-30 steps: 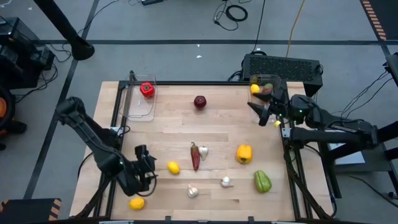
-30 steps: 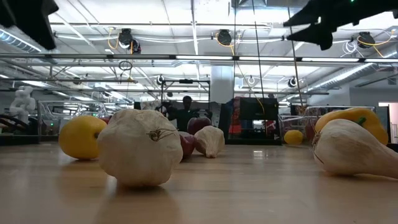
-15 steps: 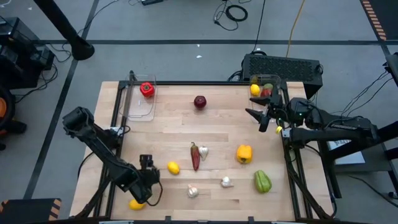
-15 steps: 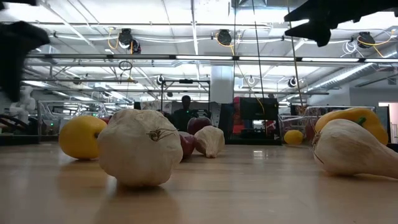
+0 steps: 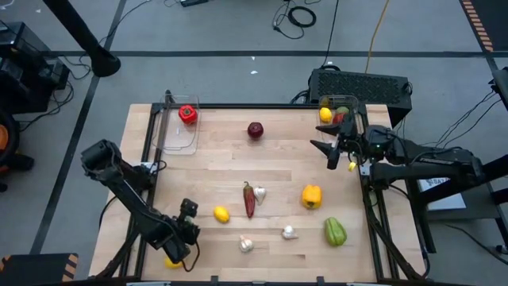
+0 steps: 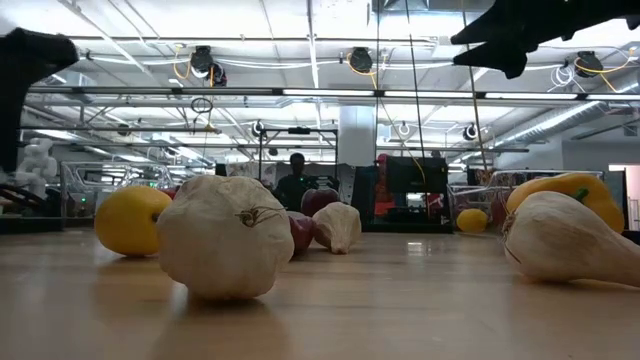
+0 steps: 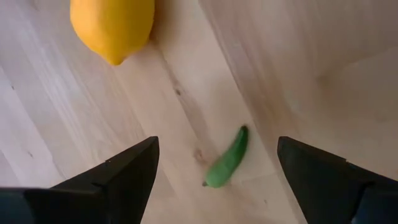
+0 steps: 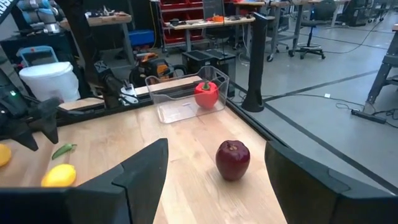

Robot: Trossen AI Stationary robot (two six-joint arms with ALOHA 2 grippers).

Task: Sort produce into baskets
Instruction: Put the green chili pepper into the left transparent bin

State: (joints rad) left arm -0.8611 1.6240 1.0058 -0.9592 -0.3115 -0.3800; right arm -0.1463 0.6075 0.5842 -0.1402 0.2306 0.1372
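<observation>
Produce scattered on the table (image 5: 278, 171): apple (image 5: 255, 129), chili (image 5: 249, 199), yellow pepper (image 5: 312, 195), green pepper (image 5: 335, 231), garlic (image 5: 247, 245), lemon (image 5: 221, 214). Left basket (image 5: 176, 129) holds a red pepper (image 5: 187, 114); right basket (image 5: 340, 110) holds several pieces. Left gripper (image 7: 214, 171), fingers spread and empty, hangs over a small green pepper (image 7: 227, 158) near a second lemon (image 7: 112, 26); right gripper (image 5: 332, 150), open and empty, hangs beside the right basket.
</observation>
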